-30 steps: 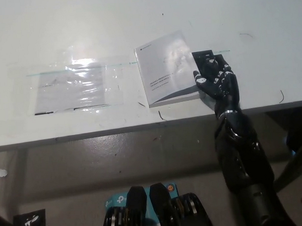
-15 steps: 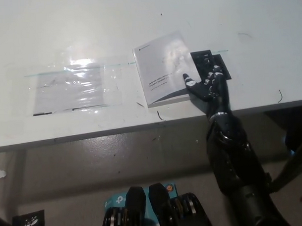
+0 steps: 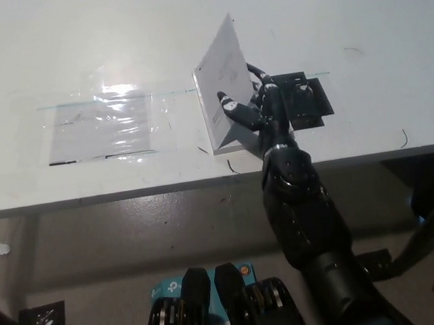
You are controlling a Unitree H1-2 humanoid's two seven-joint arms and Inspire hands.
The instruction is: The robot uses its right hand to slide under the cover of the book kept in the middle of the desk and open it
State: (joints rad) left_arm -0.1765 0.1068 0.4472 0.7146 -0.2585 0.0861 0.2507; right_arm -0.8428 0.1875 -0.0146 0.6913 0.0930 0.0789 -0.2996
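Head view, steep downward angle. White desk point(image 3: 92, 45) filling the upper half of the picture, surface marked by small dark scuffs and short scratches, one curved mark near the right edge. Front edge of the desk running slightly downhill from right to left across the middle of the frame. Grey floor point(image 3: 169, 228) below that edge, dull and smudged.

Clear plastic sheet point(image 3: 105, 123) lying flat on the desk at left, glare across its middle, a thin green line along its top edge. Well apart from the hand.

Book point(image 3: 219, 109) near the desk's front edge, about mid-width, just right of the plastic sheet. Cover point(image 3: 224, 66) lifted and standing steeply, hinged along the left side, upper corner pointing away from the camera. Lower pages still flat on the desk.

Black flat pad point(image 3: 307, 102) lying on the desk just right of the book, partly hidden by the arm.

Right hand point(image 3: 252, 108) black, reaching in from the bottom right, fingers point(image 3: 229, 105) curled behind the raised cover, thumb on its front face. Not clenched; pinching the cover. Forearm crossing the desk edge below the book.

Left hand just showing at the bottom left corner.
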